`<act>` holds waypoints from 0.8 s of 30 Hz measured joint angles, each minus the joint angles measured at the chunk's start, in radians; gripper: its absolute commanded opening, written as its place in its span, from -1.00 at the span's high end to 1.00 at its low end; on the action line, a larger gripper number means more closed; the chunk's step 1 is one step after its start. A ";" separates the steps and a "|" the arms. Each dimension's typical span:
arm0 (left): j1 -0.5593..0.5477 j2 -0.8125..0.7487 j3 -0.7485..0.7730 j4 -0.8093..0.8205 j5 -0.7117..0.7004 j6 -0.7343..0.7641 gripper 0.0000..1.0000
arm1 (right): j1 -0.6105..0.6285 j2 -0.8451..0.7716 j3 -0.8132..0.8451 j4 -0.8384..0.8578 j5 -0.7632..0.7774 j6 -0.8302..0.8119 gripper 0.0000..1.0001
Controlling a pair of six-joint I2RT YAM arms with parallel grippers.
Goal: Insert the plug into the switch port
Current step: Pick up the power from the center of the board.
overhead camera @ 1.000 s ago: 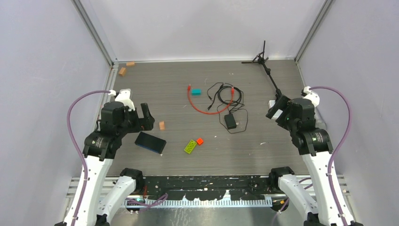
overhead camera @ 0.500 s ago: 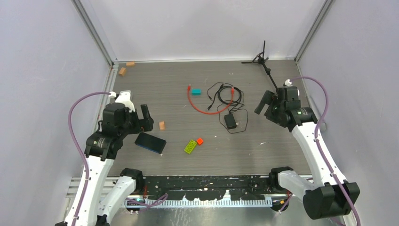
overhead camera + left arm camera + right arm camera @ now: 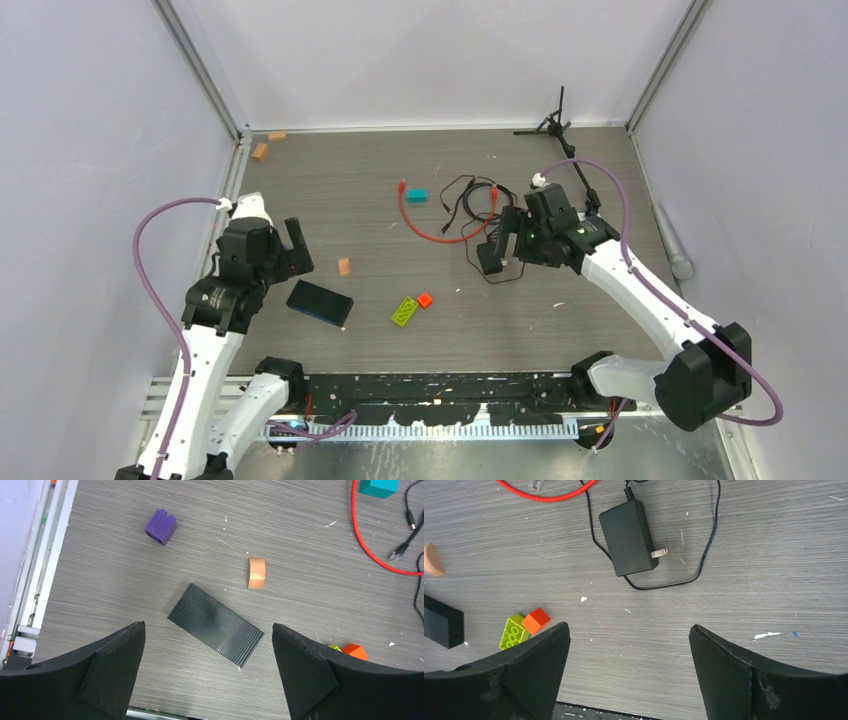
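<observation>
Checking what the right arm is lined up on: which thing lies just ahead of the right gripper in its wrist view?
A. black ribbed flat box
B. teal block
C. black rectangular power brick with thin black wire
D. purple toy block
C: the black rectangular power brick with its thin black wire lies ahead of the open right gripper in the right wrist view.

flat black ribbed switch box point(image 3: 320, 303) near-left | thin red-orange cable point(image 3: 546, 500) behind-right of it | black plastic power brick point(image 3: 489, 257) before cable's right end

White arm links point(image 3: 195, 372), black joints point(image 3: 245, 262), purple cables point(image 3: 137, 255).
</observation>
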 measured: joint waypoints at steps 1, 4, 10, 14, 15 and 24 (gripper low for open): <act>0.000 0.001 0.000 -0.003 -0.009 -0.002 -0.99 | 0.005 0.013 0.000 0.003 0.006 0.000 -0.82; 0.000 0.011 0.000 -0.007 -0.020 -0.003 -0.99 | 0.011 0.054 0.000 0.011 0.023 -0.003 -0.71; 0.000 0.038 0.000 -0.009 -0.019 -0.003 -0.99 | 0.011 0.150 0.000 0.023 0.056 -0.003 -0.60; 0.000 0.037 0.000 -0.009 -0.018 -0.003 -0.99 | 0.021 0.187 0.002 0.062 0.051 0.001 -0.56; 0.000 0.037 0.000 -0.009 -0.017 -0.002 -0.99 | 0.027 0.200 0.007 0.067 0.051 0.001 -0.54; 0.000 0.036 0.000 -0.009 0.000 -0.001 -0.99 | 0.149 0.397 0.168 0.111 0.077 0.005 -0.14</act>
